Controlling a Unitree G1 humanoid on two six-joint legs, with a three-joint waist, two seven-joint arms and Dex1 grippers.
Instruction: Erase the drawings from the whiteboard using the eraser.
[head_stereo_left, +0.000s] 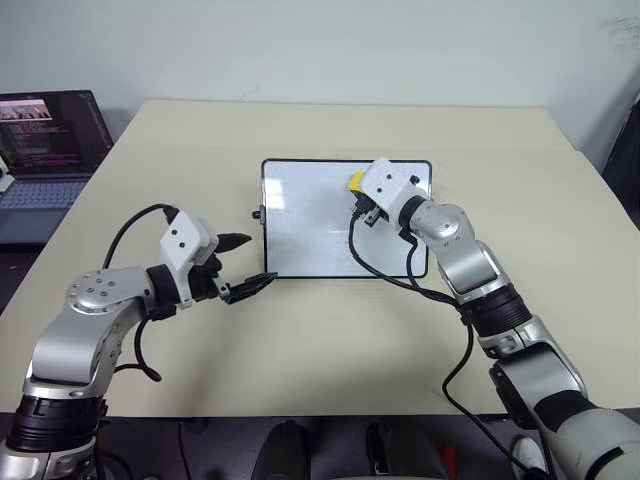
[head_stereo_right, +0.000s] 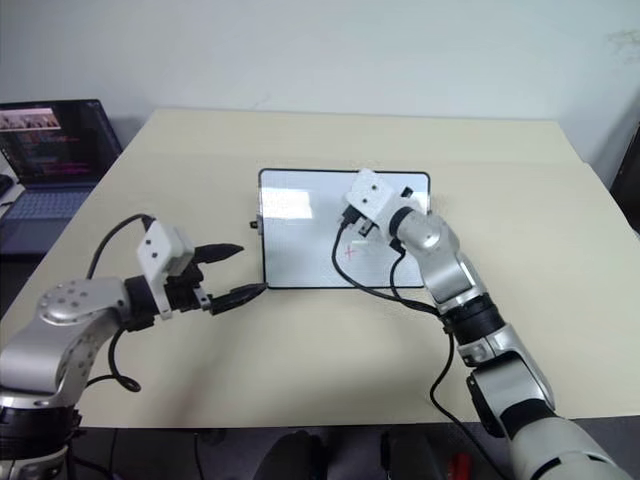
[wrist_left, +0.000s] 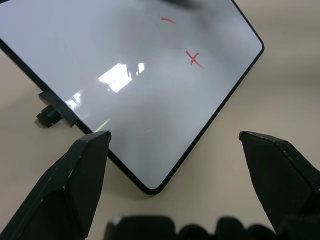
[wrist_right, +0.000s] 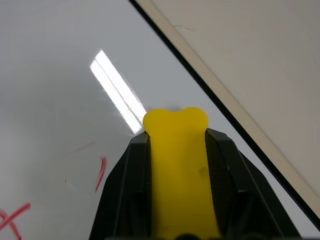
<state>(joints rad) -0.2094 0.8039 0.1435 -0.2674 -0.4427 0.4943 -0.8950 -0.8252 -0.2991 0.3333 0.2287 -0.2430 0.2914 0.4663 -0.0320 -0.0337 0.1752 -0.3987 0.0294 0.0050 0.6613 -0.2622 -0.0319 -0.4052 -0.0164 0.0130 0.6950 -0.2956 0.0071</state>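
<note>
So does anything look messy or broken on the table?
Nothing looks broken or spilled. The whiteboard lies flat on the table, with red drawings still on it. The right gripper holds the eraser over the board, and the left gripper waits open beside it.

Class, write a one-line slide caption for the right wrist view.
Right gripper clamps the yellow eraser over the whiteboard, red drawings nearby.
</note>
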